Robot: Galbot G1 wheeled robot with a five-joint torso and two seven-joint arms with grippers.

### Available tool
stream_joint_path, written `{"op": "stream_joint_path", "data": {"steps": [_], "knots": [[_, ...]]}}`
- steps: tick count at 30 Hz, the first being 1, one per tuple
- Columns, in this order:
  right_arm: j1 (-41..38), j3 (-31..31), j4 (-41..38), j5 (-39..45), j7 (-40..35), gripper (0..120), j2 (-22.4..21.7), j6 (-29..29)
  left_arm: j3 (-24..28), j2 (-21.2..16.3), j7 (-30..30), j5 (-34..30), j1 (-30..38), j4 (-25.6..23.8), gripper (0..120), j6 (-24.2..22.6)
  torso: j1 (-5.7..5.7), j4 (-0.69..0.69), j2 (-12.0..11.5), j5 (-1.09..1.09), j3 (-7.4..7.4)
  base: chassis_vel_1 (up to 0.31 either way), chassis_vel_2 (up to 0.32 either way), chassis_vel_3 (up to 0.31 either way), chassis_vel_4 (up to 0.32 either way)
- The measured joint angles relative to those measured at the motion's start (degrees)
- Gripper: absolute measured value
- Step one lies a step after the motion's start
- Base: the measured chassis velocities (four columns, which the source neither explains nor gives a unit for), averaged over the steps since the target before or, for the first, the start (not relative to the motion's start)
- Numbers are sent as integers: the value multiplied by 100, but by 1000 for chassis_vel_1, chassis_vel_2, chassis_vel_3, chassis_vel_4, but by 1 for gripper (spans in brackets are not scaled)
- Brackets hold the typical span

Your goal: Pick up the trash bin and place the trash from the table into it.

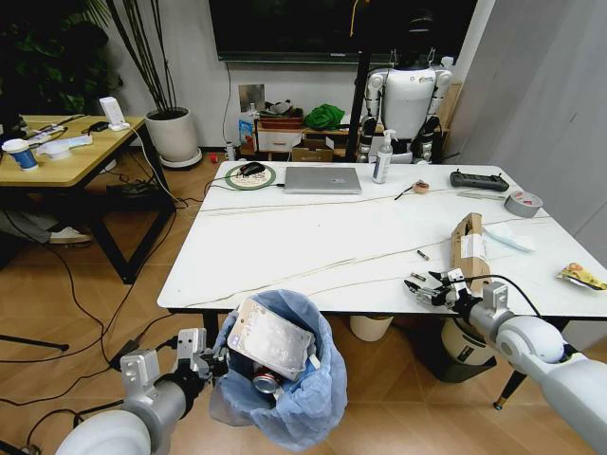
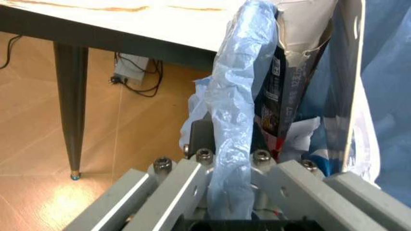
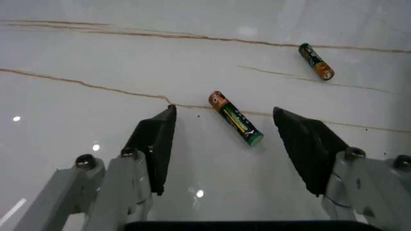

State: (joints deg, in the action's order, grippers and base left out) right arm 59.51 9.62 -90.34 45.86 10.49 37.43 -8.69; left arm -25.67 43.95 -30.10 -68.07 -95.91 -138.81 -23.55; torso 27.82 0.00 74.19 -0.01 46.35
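Below the table's near edge, your left gripper was clamped on the blue bag rim of the trash bin, which held a flat packet and a can. Just above that edge, your right gripper hovered with jaws apart around a battery; a second battery lay farther in on the table.

The surface is white with thin tan-brown veins and a dark edge, and the trash bin at its near edge wears a crinkled translucent pale-blue bag holding a silvery-white flat packet and a red-and-silver can. On the white top lie two green batteries with orange-copper ends and yellow print, one of them between the black fingers of the grey-metal right end effector. Near the right edge a brown cardboard box carries a white label, and a yellow wrapper lies beyond it.
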Motion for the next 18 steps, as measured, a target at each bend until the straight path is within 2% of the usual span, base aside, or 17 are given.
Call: {"op": "stream_joint_path", "data": {"steps": [2,8,10,11,12,14,18], "knots": [[1,-1,-2,1,1,53,0,-1,0,0,0,0,-3,-1,0,0,0,0,0,0,0,0,0,0,0],[1,-3,-20,37,11,24,-32,-27,-10,9,-4,1,-4,-5,0,4,0,0,0,1,0,0,0,0,0],[3,-3,-22,40,16,22,-36,-28,-10,12,-4,2,-4,-6,0,5,0,0,0,1,0,0,0,0,0],[9,-3,-26,43,26,16,-44,-28,-10,14,-5,3,-5,-6,0,5,0,0,0,1,0,0,0,0,0],[12,-2,-26,43,30,16,-47,-28,-10,15,-5,4,-5,-6,0,5,0,0,0,1,0,0,0,0,0],[34,0,-26,42,51,4,-59,-26,-10,19,-6,7,-4,-6,0,6,0,0,0,1,1,0,0,0,0],[61,3,-34,34,73,0,-65,-21,-10,29,-7,9,-1,-6,0,7,0,0,0,-1,1,0,0,0,0]]}}
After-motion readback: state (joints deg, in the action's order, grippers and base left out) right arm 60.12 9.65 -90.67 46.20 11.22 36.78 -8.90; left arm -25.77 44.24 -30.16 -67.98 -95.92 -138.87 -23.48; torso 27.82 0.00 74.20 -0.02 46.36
